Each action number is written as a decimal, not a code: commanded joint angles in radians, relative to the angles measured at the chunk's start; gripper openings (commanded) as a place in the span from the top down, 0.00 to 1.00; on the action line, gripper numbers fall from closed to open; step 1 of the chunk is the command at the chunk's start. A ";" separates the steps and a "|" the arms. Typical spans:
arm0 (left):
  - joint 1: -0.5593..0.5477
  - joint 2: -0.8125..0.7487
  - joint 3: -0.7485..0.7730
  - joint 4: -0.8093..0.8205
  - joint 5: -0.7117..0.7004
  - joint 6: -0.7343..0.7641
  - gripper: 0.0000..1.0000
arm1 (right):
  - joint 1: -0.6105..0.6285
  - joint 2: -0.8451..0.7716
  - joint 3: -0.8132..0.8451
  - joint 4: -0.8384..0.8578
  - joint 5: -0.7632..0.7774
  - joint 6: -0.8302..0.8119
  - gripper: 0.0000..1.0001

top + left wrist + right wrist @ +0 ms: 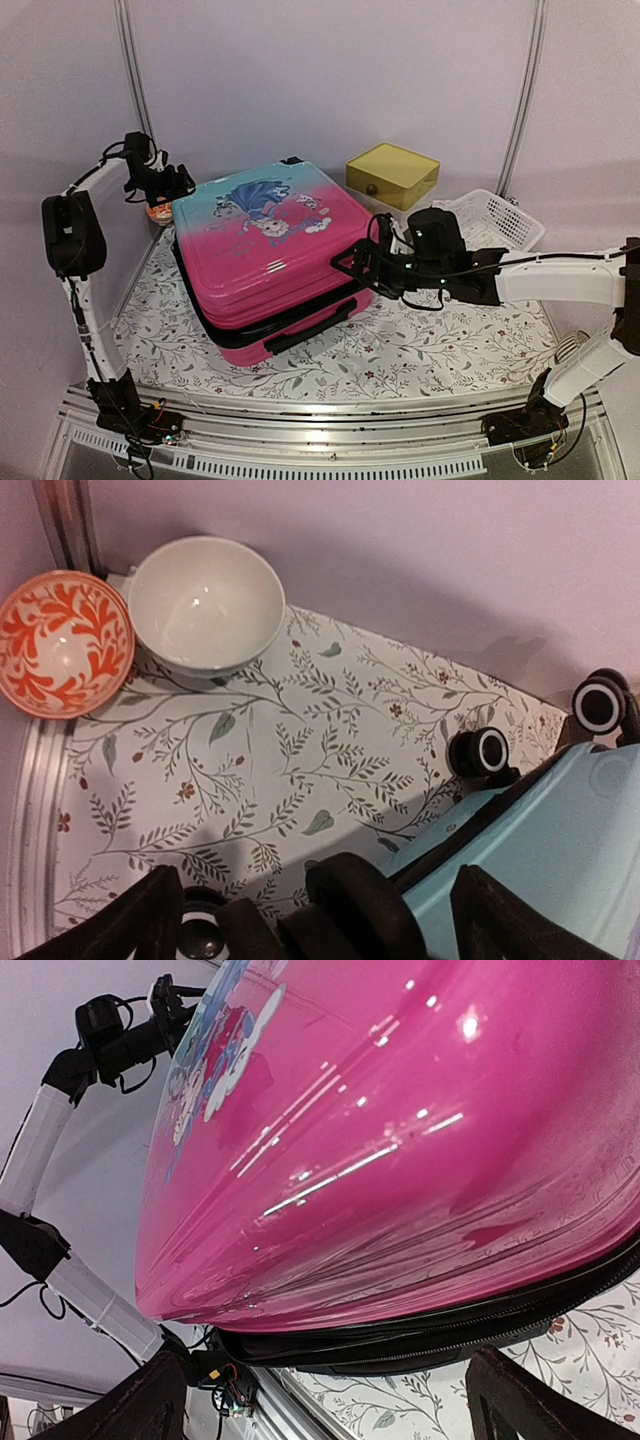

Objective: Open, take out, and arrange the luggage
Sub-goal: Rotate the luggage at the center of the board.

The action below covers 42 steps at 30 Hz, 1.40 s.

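Left tool (172, 184): jaws spread wide, holding nothing, at the turquoise wheel end of the small hard-shell suitcase (265, 250), which fades from turquoise to pink and carries a cartoon girl print.
Right tool (352, 265): jaws spread wide, empty, just beside the suitcase's pink right edge, near its black zipper band (440, 1335).
Suitcase: lies flat, print up, mid-table, shells together.
Wheels (490, 750): black, at the suitcase's far-left end.
Table (420, 350): floral-patterned cloth under the suitcase.
Bowls: orange-patterned bowl (62, 642) and plain white bowl (205, 602), side by side beyond the wheel end.
Yellow box (392, 172): behind the suitcase's far-right corner.
White mesh basket (500, 220): right of the suitcase.
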<state>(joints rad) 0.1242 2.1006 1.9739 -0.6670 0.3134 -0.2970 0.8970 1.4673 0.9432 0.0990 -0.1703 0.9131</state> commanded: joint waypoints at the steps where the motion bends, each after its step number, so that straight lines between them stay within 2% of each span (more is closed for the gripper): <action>1: 0.008 0.046 0.024 -0.060 0.097 -0.030 0.05 | 0.010 0.030 0.023 0.035 -0.007 0.024 0.01; 8: 0.007 0.045 -0.034 -0.056 0.183 -0.035 0.17 | 0.009 0.074 0.041 0.139 -0.050 0.033 0.00; 11: 0.007 -0.025 -0.180 0.024 0.238 -0.057 0.30 | -0.013 0.094 0.057 0.144 -0.053 0.040 0.00; 15: 0.008 -0.189 -0.398 0.181 0.257 -0.111 0.40 | -0.064 0.113 0.060 0.160 -0.089 0.068 0.00; 23: -0.001 -0.425 -0.753 0.342 0.273 -0.164 0.43 | -0.136 0.089 0.054 0.125 -0.076 0.020 0.00; 28: -0.040 -0.596 -0.937 0.355 0.262 -0.158 0.44 | -0.191 0.084 0.085 0.077 -0.073 -0.054 0.00; 36: -0.101 -0.937 -1.134 0.293 0.182 -0.199 0.41 | -0.216 0.200 0.299 -0.110 -0.099 -0.236 0.00; 42: -0.153 -1.191 -1.273 0.230 0.179 -0.282 0.40 | -0.228 0.305 0.453 -0.167 -0.146 -0.311 0.00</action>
<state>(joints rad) 0.1028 1.0313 0.7727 -0.3248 0.2661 -0.6411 0.6403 1.7023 1.2869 -0.1188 -0.2462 0.7147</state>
